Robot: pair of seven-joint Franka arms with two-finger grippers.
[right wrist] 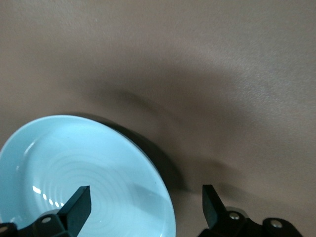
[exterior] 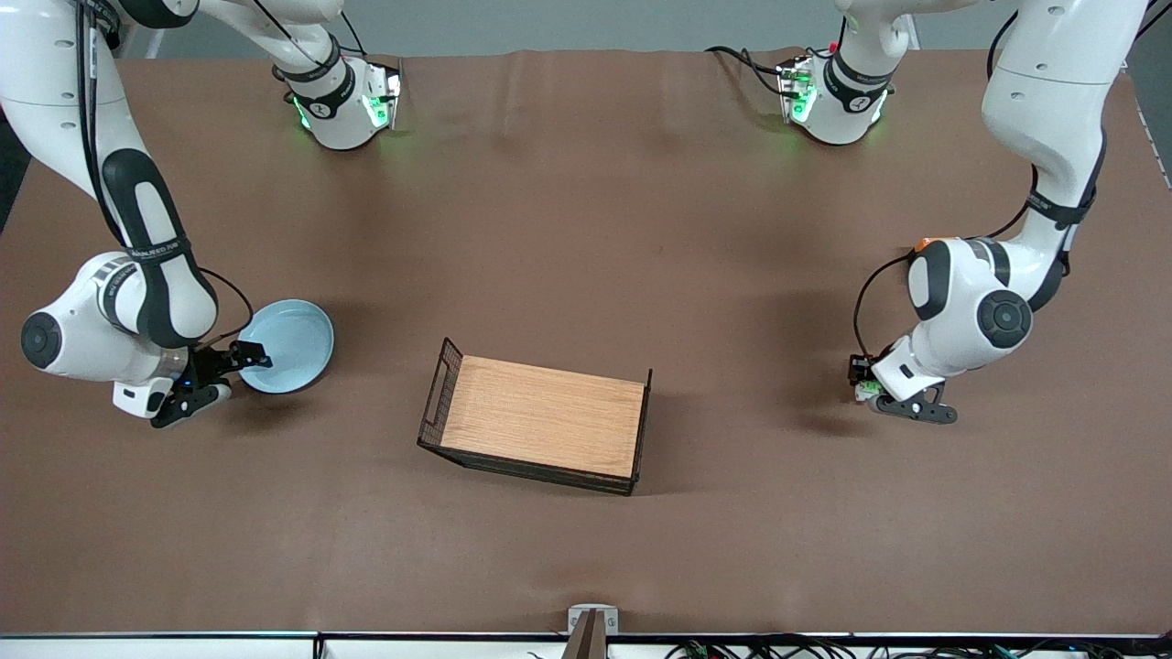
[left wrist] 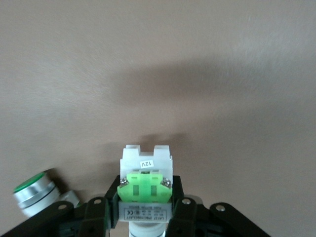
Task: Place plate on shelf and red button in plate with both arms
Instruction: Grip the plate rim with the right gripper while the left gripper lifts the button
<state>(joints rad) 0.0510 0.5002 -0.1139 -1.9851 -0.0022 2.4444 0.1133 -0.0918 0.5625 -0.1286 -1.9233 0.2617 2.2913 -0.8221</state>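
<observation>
Evenly and brightly lit from overhead, with soft shadows pooled on the brown table (exterior: 586, 229) under both arms, a small white glint on the plate (right wrist: 84, 168), and mild softness blurring the near foreground of both wrist views.

Robotics lab setup. Two white arms bolted at one edge of a bench (exterior: 586, 183) under a plain brown cover, green status lights on their bases, loose cables along the edge nearest the front camera. Only a wire-sided wooden tray (exterior: 540, 416) mid-bench.
</observation>
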